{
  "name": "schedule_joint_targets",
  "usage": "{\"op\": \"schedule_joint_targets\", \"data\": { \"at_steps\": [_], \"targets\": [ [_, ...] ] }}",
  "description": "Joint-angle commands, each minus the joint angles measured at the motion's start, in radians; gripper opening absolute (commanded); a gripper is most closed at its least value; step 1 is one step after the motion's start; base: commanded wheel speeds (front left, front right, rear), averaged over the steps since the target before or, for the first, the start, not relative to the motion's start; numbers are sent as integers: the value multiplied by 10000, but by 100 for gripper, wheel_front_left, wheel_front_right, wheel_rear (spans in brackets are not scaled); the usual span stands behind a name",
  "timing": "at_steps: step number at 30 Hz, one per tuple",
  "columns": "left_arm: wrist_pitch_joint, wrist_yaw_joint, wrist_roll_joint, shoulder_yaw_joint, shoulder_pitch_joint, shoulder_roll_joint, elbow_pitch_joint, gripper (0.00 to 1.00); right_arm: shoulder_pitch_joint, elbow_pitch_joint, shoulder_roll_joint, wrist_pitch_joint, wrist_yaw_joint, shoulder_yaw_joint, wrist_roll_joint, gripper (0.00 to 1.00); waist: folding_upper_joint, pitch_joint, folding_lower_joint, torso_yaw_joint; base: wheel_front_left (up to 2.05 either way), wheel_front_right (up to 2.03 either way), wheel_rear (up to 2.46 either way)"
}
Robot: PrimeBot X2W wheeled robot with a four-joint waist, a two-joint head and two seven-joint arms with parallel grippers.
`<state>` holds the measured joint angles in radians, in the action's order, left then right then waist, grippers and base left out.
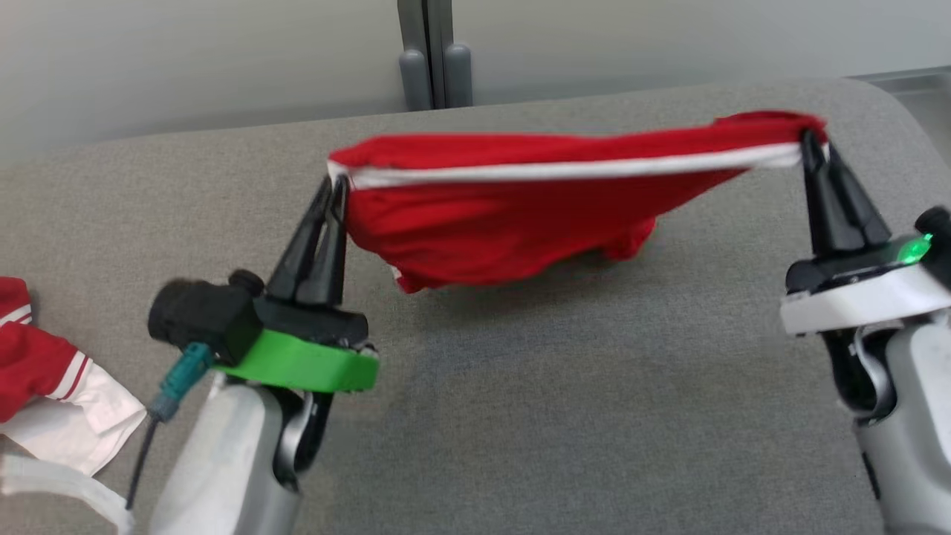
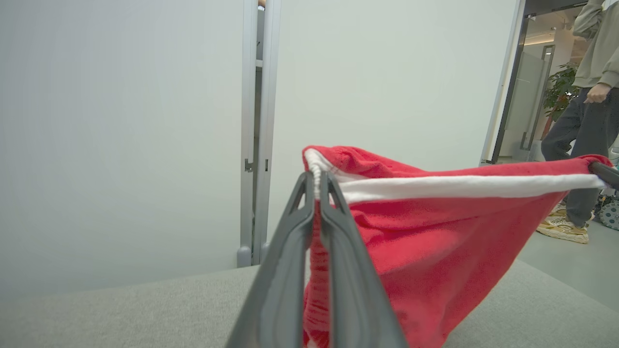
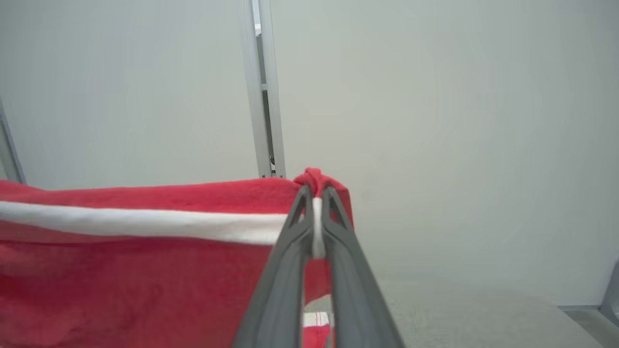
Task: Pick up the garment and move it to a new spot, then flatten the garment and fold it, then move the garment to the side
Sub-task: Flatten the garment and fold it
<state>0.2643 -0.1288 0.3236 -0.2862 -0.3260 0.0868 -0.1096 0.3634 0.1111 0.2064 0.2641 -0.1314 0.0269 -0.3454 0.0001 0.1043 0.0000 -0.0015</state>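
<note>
My L claw (image 1: 336, 189) & R claw (image 1: 813, 145) each pinch a hem corner of the red garment (image 1: 505, 208), stretched above the table (image 1: 565, 386); tugging wider could slip either thin pinch.

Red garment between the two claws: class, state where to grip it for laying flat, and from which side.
At both ends of the white-banded edge, from the robot's near side, fingers angled up. That edge pulls straight, but the red garment hangs unevenly beneath. The left claw and right claw are shut there.
</note>
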Motion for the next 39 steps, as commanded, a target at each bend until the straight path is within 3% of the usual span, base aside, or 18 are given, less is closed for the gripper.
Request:
{"op": "schedule_joint_targets", "data": {
  "at_steps": [1,8,15,20,27,32,39],
  "targets": [
    [-1,-21,146,-50,-520,349,295,0,373,-194,324,-8,14,77,-333,0,-1,-224,0,40,0,0,0],
    [-514,-20,685,-111,-2743,1415,842,0,2089,-1237,1121,-1372,16,-248,-1574,0,-1,27,0,34,0,0,0],
    [-1209,-3,883,107,-4677,1593,54,0,3880,-929,1069,-2531,16,-211,-1709,0,-1,1429,0,-94,0,0,0],
    [-858,131,747,239,-6079,1361,-1171,0,5610,237,744,-2317,16,-10,-1346,0,-1,2652,0,-173,0,0,0],
    [-48,358,451,676,-7984,966,-2749,0,8031,2498,477,-821,21,-95,-478,0,-1,3489,0,-122,0,0,0],
    [22,228,366,908,-7309,654,-3222,0,7687,3617,323,-360,21,185,-493,0,-1,3380,0,-148,0,0,0],
    [22,67,661,1185,-4115,159,-3832,0,5037,4725,138,-101,28,449,-1212,0,-1,2890,0,-336,0,0,0]
  ]
}}
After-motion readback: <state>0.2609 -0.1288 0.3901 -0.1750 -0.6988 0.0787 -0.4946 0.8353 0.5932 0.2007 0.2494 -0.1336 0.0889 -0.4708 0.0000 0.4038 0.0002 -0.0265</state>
